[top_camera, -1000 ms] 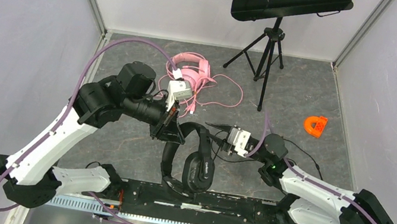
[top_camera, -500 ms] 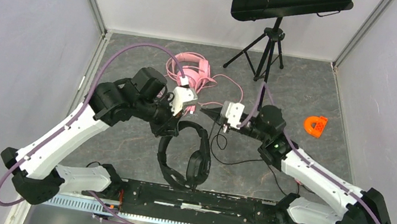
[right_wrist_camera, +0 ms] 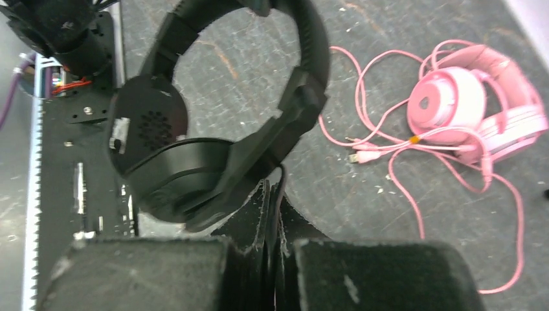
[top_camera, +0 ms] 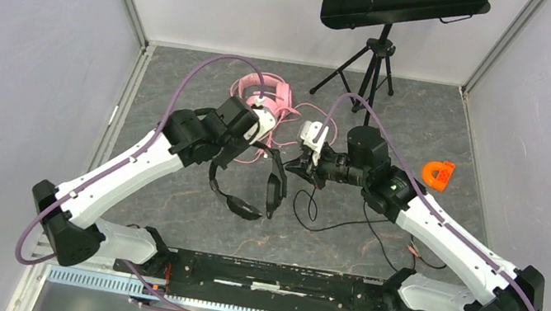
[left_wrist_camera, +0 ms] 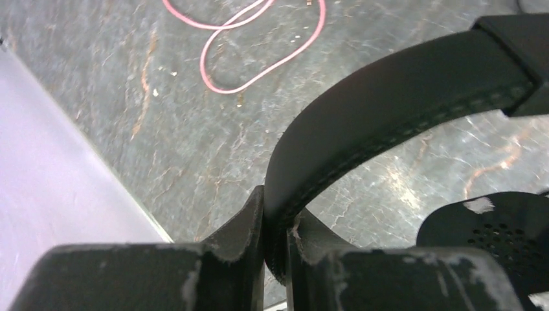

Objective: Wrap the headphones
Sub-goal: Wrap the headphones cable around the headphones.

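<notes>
My left gripper (top_camera: 255, 149) is shut on the headband (left_wrist_camera: 401, 97) of the black headset (top_camera: 259, 196) and holds it off the floor, with the ear cups hanging down. My right gripper (top_camera: 295, 165) is shut on the thin black cable (right_wrist_camera: 278, 184) just beside one black ear cup (right_wrist_camera: 181, 172). The rest of the black cable (top_camera: 345, 223) trails over the floor to the right. The pink headset (top_camera: 264, 89) lies behind both grippers with its pink cable (right_wrist_camera: 395, 181) loose around it. The pink cable also shows in the left wrist view (left_wrist_camera: 259, 65).
A black music stand on a tripod (top_camera: 371, 70) stands at the back centre. A small orange plastic piece (top_camera: 438, 174) lies at the right. Grey walls enclose the floor on the left, back and right. The black base rail (top_camera: 270, 276) runs along the near edge.
My left gripper has moved down and away from the base. The black headset went from hanging from my left gripper near the front rail to hanging from it farther back. My right gripper stayed close to where it was.
</notes>
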